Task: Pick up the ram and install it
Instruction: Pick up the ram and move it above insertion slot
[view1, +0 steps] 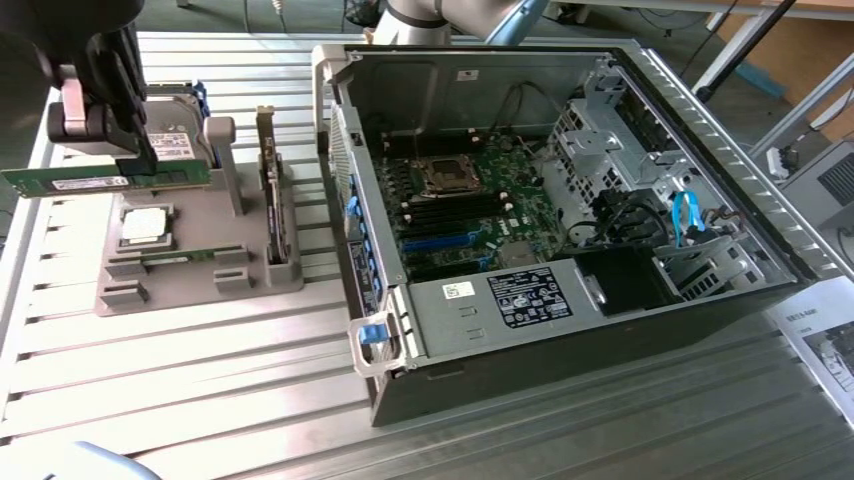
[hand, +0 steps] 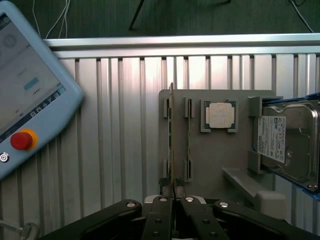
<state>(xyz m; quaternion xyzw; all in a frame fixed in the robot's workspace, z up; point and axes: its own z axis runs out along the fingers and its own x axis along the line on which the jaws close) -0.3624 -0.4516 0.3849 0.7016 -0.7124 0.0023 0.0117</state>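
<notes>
The ram (view1: 107, 181) is a long green stick held level above the grey parts holder (view1: 200, 235) at the exterior view's left. My gripper (view1: 138, 152) is shut on its upper edge. In the wrist view the ram (hand: 171, 140) appears edge-on as a thin strip running out from between the closed black fingers (hand: 161, 215) of my gripper (hand: 173, 192), over the holder (hand: 220, 155). The open computer case (view1: 694, 120) lies to the exterior view's right, with its motherboard and dark memory slots (view1: 424, 212) exposed.
On the holder sit a processor chip (view1: 144, 225) (hand: 219, 115), a silver hard drive (view1: 174, 140) (hand: 287, 140) and an upright expansion card (view1: 271, 195). A teach pendant with a red button (hand: 25, 95) lies on the slatted metal table (view1: 200, 380). Printed paper (view1: 821, 335) lies beside the case.
</notes>
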